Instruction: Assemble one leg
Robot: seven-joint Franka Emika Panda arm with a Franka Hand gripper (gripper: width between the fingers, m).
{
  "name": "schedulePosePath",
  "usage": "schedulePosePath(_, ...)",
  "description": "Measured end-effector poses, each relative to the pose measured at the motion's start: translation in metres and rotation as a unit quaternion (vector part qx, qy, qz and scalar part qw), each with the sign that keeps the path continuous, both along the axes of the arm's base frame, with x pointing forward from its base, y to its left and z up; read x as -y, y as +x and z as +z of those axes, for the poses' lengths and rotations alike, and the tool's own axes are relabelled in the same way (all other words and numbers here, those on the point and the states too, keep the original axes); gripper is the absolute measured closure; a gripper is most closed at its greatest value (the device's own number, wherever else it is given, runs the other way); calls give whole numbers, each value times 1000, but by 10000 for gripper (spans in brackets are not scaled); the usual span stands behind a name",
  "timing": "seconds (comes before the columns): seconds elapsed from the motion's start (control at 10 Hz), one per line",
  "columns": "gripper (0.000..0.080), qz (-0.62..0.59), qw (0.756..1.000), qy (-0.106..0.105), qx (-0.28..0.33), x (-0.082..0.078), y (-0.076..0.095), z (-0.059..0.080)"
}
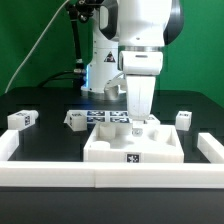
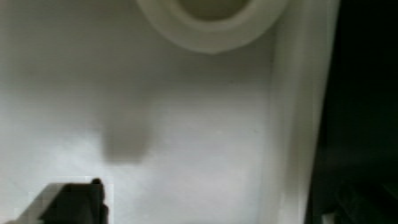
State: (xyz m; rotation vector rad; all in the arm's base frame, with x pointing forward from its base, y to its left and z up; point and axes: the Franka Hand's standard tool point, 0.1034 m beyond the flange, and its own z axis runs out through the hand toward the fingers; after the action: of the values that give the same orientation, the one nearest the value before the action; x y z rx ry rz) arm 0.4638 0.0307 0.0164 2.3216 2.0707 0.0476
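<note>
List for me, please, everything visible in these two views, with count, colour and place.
leg: four seen, white with tags; this one at the exterior view's far left, another left of centre, a third at the right, the fourth just behind the panel, right of the gripper.
square panel: one, white, raised rim, front centre, tag on its front face.
marker board: one, white with tags, flat behind the panel.
rails: white, along the table's front and sides.
table: one, black.
arm: one, white, above the panel.
gripper: one, low over the panel's rear; open.
</note>
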Motion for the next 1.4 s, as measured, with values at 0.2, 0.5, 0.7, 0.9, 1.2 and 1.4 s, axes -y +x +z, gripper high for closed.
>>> schedulePosePath(0.2, 150, -5, 1000, 4, -3, -6, -6, -9)
schedulePosePath(0.5, 159, -16, 1000, 5, -3, -11, -7, -10)
schedulePosePath(0.7, 318, -16, 1000, 5, -3, -11, -7, -10)
schedulePosePath(0.9, 707, -16, 1000, 5, -3, -11, -7, -10)
schedulePosePath(1.2, 741, -16, 1000, 5, -4, -11, -7, -10)
schedulePosePath(1.4, 741, -16, 1000, 5, -4, -11, -7, -10)
